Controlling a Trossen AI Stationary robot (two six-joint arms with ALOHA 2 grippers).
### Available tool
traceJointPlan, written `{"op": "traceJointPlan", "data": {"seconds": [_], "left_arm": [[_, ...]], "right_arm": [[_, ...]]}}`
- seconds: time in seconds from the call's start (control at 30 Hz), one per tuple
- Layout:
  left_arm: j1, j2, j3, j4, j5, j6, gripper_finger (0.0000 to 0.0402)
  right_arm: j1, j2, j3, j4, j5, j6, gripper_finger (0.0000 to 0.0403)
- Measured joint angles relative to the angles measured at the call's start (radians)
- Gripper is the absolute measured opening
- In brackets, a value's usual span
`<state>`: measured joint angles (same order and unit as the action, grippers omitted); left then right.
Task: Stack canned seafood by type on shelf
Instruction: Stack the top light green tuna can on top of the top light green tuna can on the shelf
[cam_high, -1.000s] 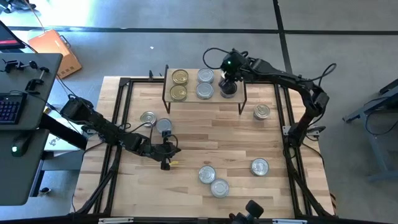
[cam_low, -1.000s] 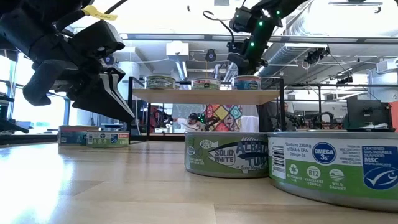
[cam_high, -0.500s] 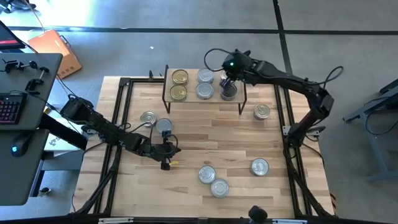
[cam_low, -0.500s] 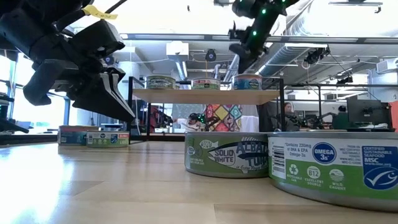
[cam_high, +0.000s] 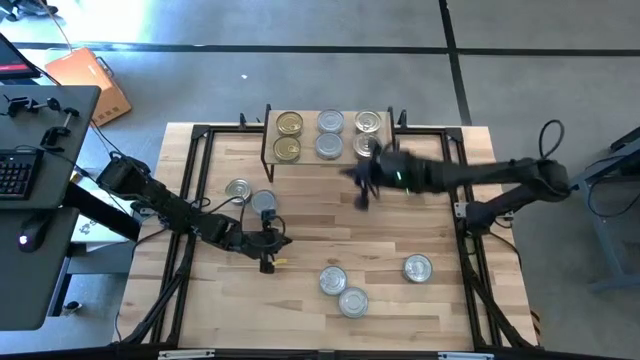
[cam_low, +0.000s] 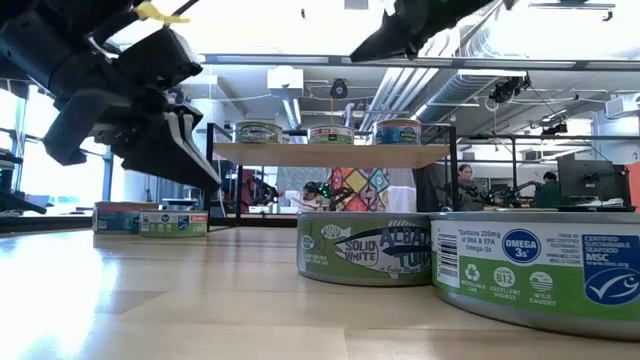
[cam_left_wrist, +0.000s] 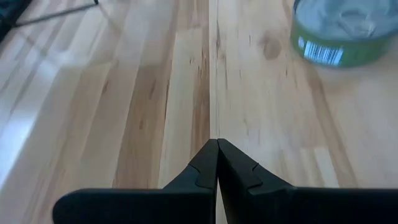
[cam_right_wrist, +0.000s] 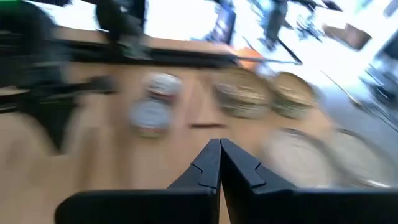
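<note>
The shelf (cam_high: 310, 160), a small wooden board on black legs, stands at the table's far edge. Several tins rest flat on it: gold-lidded ones (cam_high: 289, 123) at its left, silver ones (cam_high: 330, 122) in the middle, two more (cam_high: 368, 122) at its right. Loose tins lie on the tabletop (cam_high: 238, 189) (cam_high: 333, 280) (cam_high: 417, 268). My right gripper (cam_high: 360, 188), shut and holding nothing, hangs in the air just in front of the shelf, high in the low view (cam_low: 365, 48). My left gripper (cam_high: 286, 241) (cam_left_wrist: 217, 143) hovers shut over the table's left middle, beside a silver tin (cam_high: 263, 203).
Black frame rails (cam_high: 200, 200) run along the table's left and right sides. Two green-labelled tins (cam_low: 365, 248) (cam_low: 540, 265) stand close to the low camera. A desk with a keyboard (cam_high: 15, 175) stands off the table's left. Bare wood lies at the table's middle.
My right gripper has drawn back from the shelf's right end toward the table's near edge, fast and blurred, tipping from pointing down to nearly level. It stays shut. The two tins at the shelf's right end now show uncovered.
</note>
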<state>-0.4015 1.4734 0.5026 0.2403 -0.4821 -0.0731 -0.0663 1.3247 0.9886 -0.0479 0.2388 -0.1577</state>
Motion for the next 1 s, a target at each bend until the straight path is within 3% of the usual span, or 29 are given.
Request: {"op": "traceJointPlan", "data": {"seconds": [0.23, 0.4, 0.8, 1.0], "left_arm": [[0.0, 0.0, 0.001, 0.128, -0.001, 0.063, 0.0], [0.01, 0.0, 0.001, 0.177, -0.001, 0.126, 0.0], [0.053, 0.0, 0.001, 0.203, 0.0, 0.032, 0.0], [0.08, 0.0, 0.001, 0.199, 0.0, 0.024, 0.0]], "right_arm": [[0.258, -0.02, -0.248, 0.348, 0.003, -0.001, 0.0], [0.347, -0.018, -0.297, 0.37, 0.004, 0.026, 0.0], [0.38, -0.018, -0.301, 0.311, 0.02, 0.057, 0.0001], [0.339, -0.018, -0.301, 0.254, 0.061, 0.091, 0.004]]}}
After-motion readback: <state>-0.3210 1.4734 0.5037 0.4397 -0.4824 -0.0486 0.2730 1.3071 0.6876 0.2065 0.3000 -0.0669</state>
